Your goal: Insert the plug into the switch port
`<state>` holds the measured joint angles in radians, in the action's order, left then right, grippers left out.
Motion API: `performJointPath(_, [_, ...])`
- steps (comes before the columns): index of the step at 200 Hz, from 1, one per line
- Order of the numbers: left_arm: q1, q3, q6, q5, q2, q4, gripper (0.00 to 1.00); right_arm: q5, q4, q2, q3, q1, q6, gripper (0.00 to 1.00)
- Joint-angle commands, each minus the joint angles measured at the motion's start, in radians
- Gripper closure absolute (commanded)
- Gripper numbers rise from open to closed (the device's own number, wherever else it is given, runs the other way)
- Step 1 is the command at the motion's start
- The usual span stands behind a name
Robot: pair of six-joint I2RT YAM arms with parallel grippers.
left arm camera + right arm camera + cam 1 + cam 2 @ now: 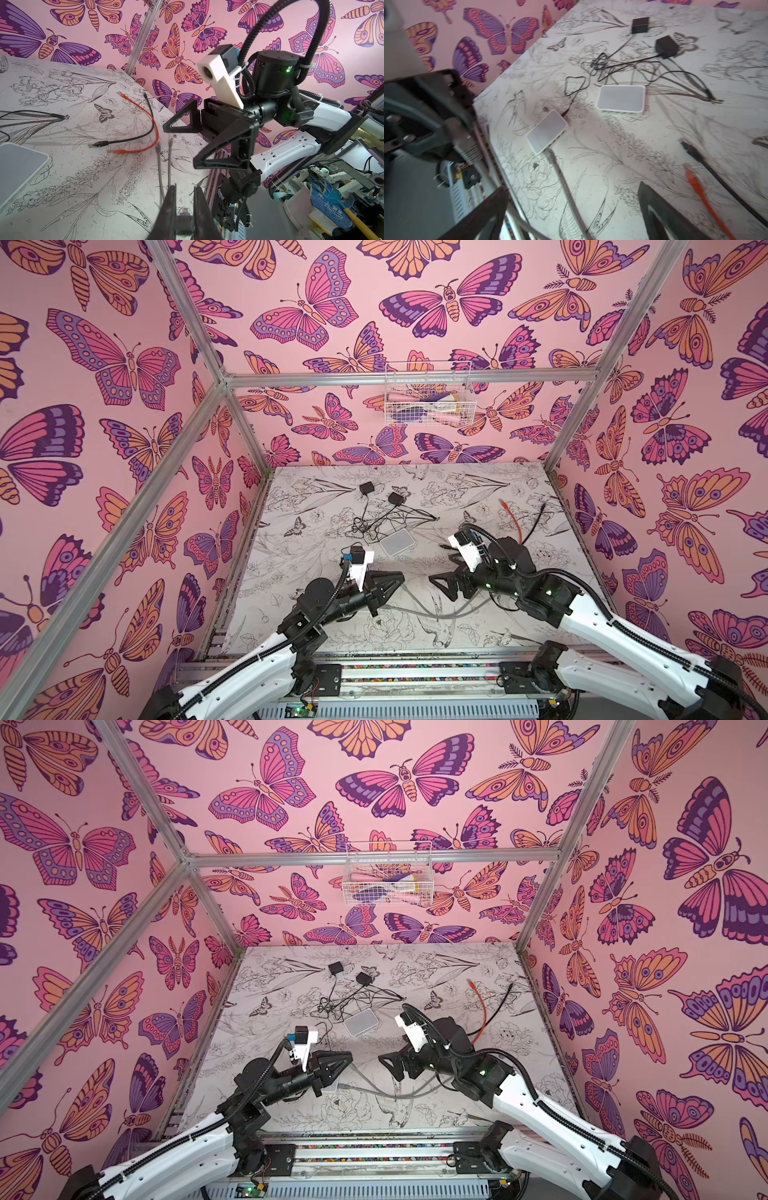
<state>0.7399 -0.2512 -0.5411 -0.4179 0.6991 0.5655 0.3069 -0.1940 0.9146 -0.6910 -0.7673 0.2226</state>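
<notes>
Left end effector (184, 193) grips grey plug (184, 221); right end effector (180, 146) open, empty. We place switch (397, 542) beyond plug, toward table's (478, 626) far edge.

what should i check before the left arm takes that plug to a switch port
1. plug clamped in left gripper: ok
2. right gripper open, holding nothing: ok
3. plug facing a port: not ok, it faces back into the left gripper
4. near switch has a free port: cannot tell, a grey cable ends at its edge
5. far switch top clear of cables: ok
</notes>
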Motion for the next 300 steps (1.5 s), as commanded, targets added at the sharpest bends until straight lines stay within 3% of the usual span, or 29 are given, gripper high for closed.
performJointPath(1, [-0.007, 0.011, 0.04, -0.029, -0.026, 0.024, 0.93, 0.304, 0.091, -0.036, 0.022, 0.0, -0.068, 0.04])
performJointPath(21, [-0.012, 0.013, 0.049, -0.057, -0.023, 0.062, 0.92, 0.447, 0.116, -0.05, 0.044, 0.0, -0.091, 0.05])
performJointPath(66, [-0.022, 0.006, 0.03, -0.141, 0.028, 0.145, 0.92, 0.494, 0.14, 0.002, 0.035, 0.0, -0.112, 0.15])
performJointPath(133, [-0.033, 0.0, -0.005, -0.233, 0.073, 0.226, 0.92, 0.509, 0.168, 0.13, -0.025, -0.001, -0.144, 0.29])
performJointPath(195, [-0.041, 0.003, -0.001, -0.255, 0.099, 0.246, 0.92, 0.531, 0.25, 0.189, -0.026, -0.014, -0.104, 0.51])
performJointPath(270, [-0.051, 0.014, -0.01, -0.259, 0.122, 0.286, 0.92, 0.561, 0.265, 0.243, -0.045, -0.045, -0.103, 0.57])
performJointPath(300, [-0.054, 0.015, -0.014, -0.263, 0.12, 0.284, 0.92, 0.561, 0.268, 0.259, -0.052, -0.054, -0.1, 0.67])
